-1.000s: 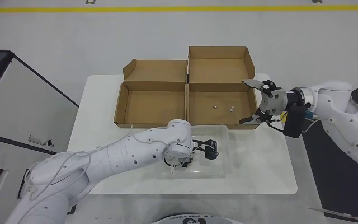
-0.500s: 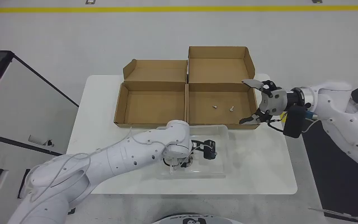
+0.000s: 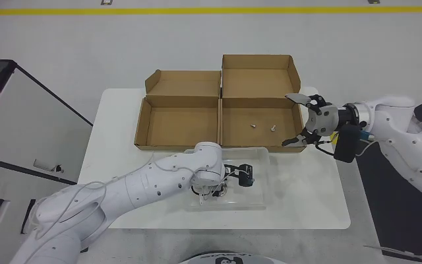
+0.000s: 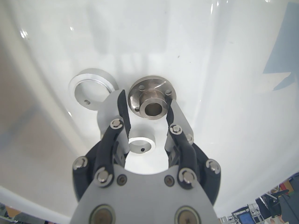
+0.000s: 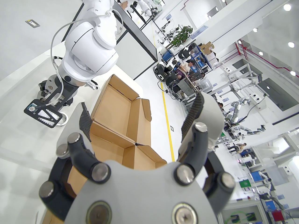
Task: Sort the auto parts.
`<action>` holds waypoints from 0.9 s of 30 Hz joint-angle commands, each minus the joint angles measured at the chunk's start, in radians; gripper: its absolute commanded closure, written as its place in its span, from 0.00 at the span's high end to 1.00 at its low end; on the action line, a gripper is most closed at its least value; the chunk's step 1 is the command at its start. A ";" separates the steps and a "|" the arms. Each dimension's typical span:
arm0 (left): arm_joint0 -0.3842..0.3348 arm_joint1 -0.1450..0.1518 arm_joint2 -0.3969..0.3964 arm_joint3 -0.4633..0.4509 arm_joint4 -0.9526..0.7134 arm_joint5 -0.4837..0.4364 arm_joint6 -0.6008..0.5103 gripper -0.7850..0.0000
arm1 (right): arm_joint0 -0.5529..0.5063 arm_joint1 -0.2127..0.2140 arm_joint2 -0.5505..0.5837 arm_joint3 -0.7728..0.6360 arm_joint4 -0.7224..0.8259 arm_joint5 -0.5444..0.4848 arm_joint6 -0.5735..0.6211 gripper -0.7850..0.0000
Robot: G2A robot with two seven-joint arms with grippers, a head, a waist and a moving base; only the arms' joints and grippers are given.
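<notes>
Flanged hub (image 4: 149,103), flat in clear tray (image 3: 257,195) at near centre; bracketed by left gripper (image 4: 146,96), jaws parted just beside flange, apparently poised for pickup. Right gripper (image 3: 288,120) spread, empty, parked by right carton (image 3: 237,132), likely keeping clear.

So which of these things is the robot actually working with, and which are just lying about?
Part of the job: flanged hub at the left end effector, large ring, small ring, clear tray holding them, empty cardboard box, cardboard box holding two screws, open right end effector.

Just around: black-framed panel, yellow floor line.
</notes>
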 commanded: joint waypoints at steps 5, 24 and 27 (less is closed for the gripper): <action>0.001 -0.001 0.001 0.008 -0.003 -0.007 0.008 0.47 | 0.000 0.000 0.000 0.000 0.000 0.000 0.000 1.00; -0.016 0.007 0.013 0.002 -0.018 -0.009 0.010 0.42 | 0.000 0.000 0.000 0.000 0.000 0.000 0.000 1.00; -0.018 0.007 0.014 0.004 -0.020 -0.010 0.010 0.38 | 0.000 0.000 0.000 0.000 0.000 0.000 0.000 1.00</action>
